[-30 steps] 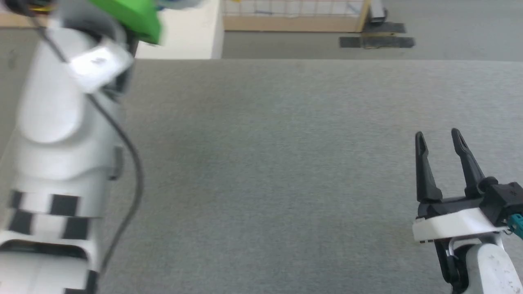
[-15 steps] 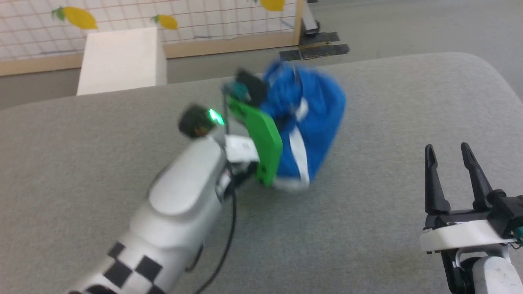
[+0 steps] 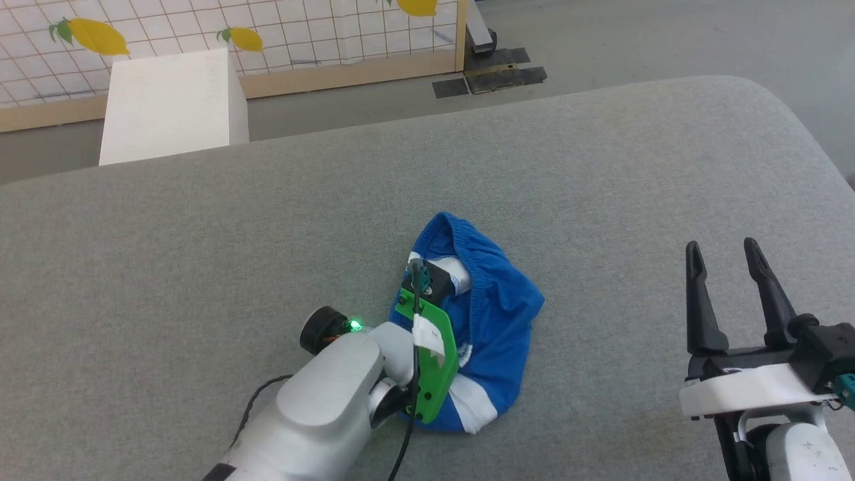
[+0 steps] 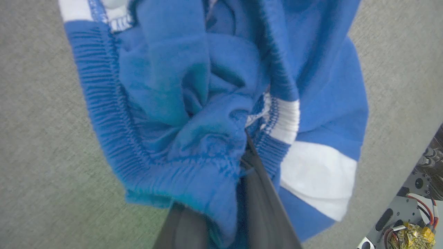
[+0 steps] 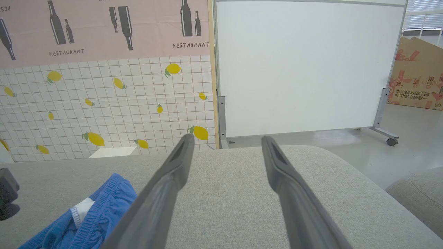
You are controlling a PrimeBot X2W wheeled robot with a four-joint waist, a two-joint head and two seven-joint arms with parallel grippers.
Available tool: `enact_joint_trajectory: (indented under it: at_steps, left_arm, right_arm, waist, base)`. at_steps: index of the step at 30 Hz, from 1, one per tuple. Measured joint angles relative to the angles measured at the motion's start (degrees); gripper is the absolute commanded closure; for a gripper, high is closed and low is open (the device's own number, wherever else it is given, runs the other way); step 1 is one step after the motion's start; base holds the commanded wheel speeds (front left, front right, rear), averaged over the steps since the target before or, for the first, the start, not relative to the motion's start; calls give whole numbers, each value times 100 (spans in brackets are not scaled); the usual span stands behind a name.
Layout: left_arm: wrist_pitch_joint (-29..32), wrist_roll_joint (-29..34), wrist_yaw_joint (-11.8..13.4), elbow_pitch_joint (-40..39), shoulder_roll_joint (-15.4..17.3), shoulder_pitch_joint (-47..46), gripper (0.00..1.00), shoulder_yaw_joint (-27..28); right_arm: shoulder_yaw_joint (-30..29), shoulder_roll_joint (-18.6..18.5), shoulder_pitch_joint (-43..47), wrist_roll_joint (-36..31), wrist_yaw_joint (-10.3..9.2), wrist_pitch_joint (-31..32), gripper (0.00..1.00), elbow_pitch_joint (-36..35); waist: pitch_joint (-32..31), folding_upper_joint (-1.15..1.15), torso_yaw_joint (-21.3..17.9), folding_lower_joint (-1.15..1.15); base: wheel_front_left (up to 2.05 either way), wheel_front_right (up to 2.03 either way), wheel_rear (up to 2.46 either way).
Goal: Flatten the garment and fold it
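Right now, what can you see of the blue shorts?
The shorts are bright blue soft fabric with white side stripes and a gathered elastic waistband. They lie crumpled in a heap near the middle of the grey padded surface, not flattened. The left gripper is shut on a bunch of fabric by the waistband.

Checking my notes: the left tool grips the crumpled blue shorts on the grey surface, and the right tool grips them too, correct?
No. The left tool grips the shorts on the grey surface, but the right tool stands open, apart from them; the head view shows it.
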Motion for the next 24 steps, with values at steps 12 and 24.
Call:
enact_joint_trajectory:
  at_steps: [12,24]
  left_arm:
    - [-1519,0,405,-322,24,-10,0,414]
    - [-4274,-199,859,-1570,532,616,0,1619]
  right_arm:
    - [0,-1,94,-19,0,0,0,19]
    - [-108,2,147,-64,0,0,0,-42]
  waist:
    - [-183,0,167,0]
    - [-385,0,626,0]
  base:
    - [0,0,0]
    - [0,0,0]
